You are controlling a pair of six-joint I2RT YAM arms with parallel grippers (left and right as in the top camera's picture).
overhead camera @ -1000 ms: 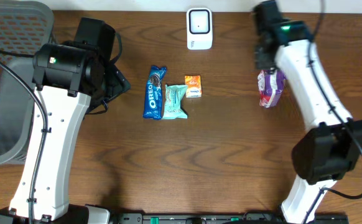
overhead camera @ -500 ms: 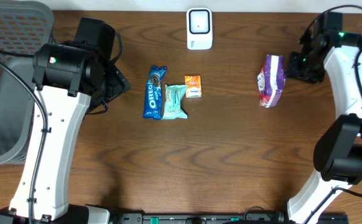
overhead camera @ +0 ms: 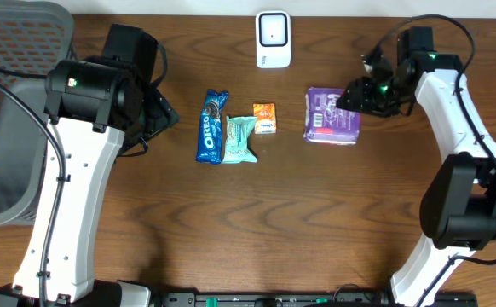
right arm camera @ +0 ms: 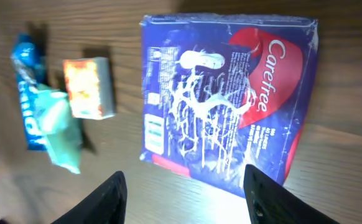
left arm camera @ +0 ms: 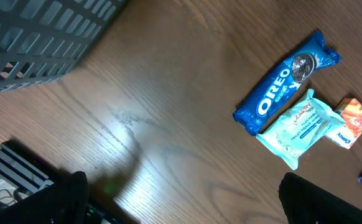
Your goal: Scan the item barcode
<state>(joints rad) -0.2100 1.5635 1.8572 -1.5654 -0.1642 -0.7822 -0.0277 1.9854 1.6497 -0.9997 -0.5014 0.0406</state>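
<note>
Under everything, brown wooden table [overhead camera: 256, 222]. At its far-left edge, grey mesh basket [overhead camera: 9, 111]. Beside that, white left arm [overhead camera: 69, 196]. Left gripper [left arm camera: 182, 186] spread wide and clasping nothing, only bare wood between the fingers [left arm camera: 69, 199]. Along the right side, white right arm [overhead camera: 452, 119], reaching in toward the centre. Right gripper [right arm camera: 184, 177] parted and empty, just beside the pack's right edge; contact cannot be told. Flat on the wood, printed face up, right of centre: purple Carefree pack [overhead camera: 332, 115], free of any grip, near the white scanner [overhead camera: 273, 38] at the far edge. Left of the pack, in a row: blue Oreo pack [overhead camera: 211, 126], teal tissue pack [overhead camera: 239, 139], small orange box [overhead camera: 265, 118] nearest the pack.
</note>
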